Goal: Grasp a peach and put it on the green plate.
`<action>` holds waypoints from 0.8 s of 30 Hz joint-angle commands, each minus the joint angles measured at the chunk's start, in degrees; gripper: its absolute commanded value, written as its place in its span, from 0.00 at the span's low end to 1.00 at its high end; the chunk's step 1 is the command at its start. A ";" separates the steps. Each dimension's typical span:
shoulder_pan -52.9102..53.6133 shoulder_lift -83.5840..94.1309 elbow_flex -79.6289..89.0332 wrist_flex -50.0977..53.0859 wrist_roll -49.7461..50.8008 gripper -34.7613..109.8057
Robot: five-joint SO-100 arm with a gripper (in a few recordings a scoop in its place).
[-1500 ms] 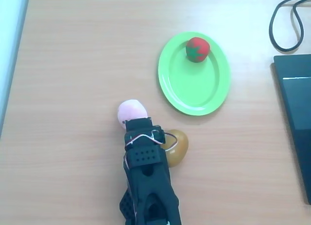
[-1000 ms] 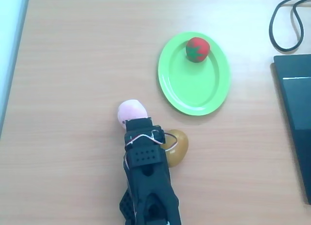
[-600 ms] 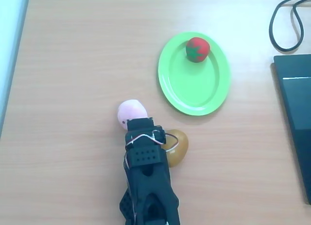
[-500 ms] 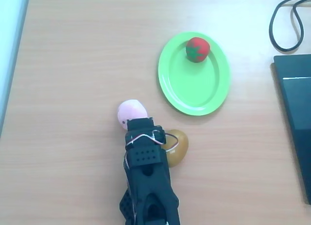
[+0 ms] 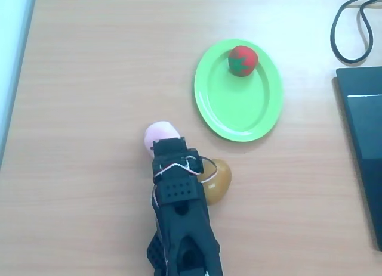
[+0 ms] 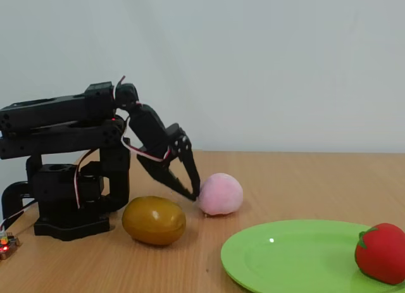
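The worktop (image 5: 95, 79) is pale wood-grain laminate, evenly lit, with a light blue-white strip along its 9 o'clock edge in the overhead view. In the fixed view a plain, pale grey-white wall (image 6: 266, 59) stands behind it. At the 3 o'clock edge of the overhead view lies a dark flat device (image 5: 364, 145), and a black cable (image 5: 349, 25) loops at the 1 o'clock corner.

The green plate (image 5: 239, 118) sits toward 1 o'clock of the overhead centre, with a red fruit (image 5: 242, 60) resting inside its rim at the plate's 12 o'clock end; in the fixed view the plate (image 6: 297, 255) lies at 5 o'clock with that fruit (image 6: 380, 252) on its right end.

The peach (image 5: 160, 135) lies on the worktop, well apart from the plate, at about 7 o'clock of it. The black arm (image 5: 179, 222) reaches up from the 6 o'clock edge, and the gripper (image 6: 193, 193) tips touch the peach (image 6: 220, 193) at its 9 o'clock side in the fixed view. The jaws are shut with nothing between them. A yellow-brown fruit (image 5: 216, 179) lies just beside the arm, at 4 o'clock of the peach.
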 commanded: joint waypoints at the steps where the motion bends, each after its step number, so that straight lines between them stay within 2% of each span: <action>1: -0.53 -1.23 -5.01 0.35 0.88 0.19; 15: 1.49 -9.32 -15.91 0.70 -2.11 0.19; 20: 2.11 -13.89 -17.40 0.70 -2.99 0.25; 24: 2.11 -19.25 -18.98 0.70 -3.25 0.33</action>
